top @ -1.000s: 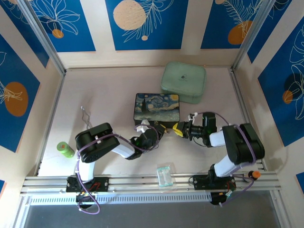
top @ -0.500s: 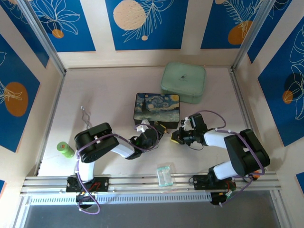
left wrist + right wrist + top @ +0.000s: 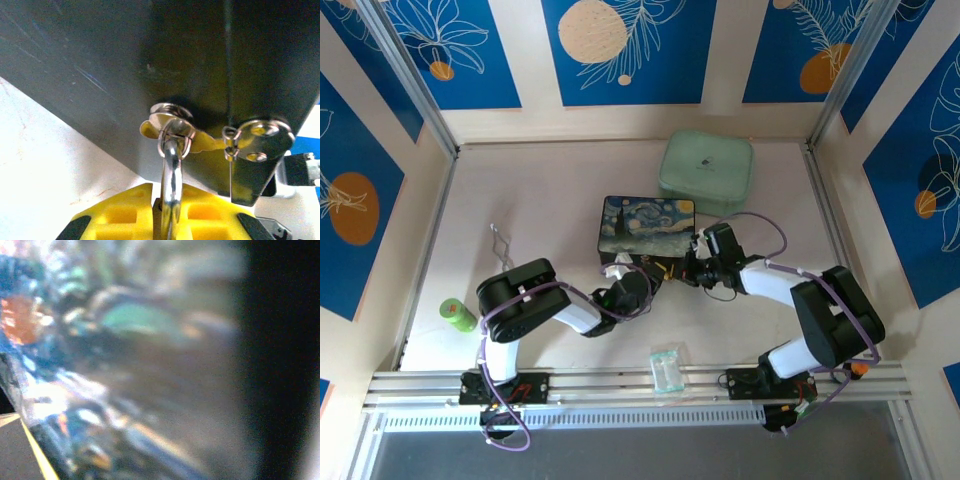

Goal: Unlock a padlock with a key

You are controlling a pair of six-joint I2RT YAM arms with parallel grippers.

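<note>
And here we are at the front face of the dark rectangular box painted with a swirling blue night sky [image 3: 648, 222], both arms crowded in on the latch. The step, as I read it, is getting the key to the keyhole. It wants the lock held rock steady, with the keyway turned towards the right arm and the key fed straight along its axis. Push gently, because a sideways shove would only drag the box. The left gripper [image 3: 167, 212] is pressed in tight. Its yellow fingers [image 3: 120, 212] pinch the small brass-gold padlock with a silver U-shaped shackle [image 3: 170, 185], and the shackle runs up through the ring on the box front. The right gripper [image 3: 688, 268] sits just beside it with its jaws pressed together. Is it pinching the slim silvery key? I cannot tell (its own camera is a blur against the paintwork). A round silvery disc with a thin wire ring [image 3: 260, 142] is riveted to the box front just right of the padlock, part of the latch.
</note>
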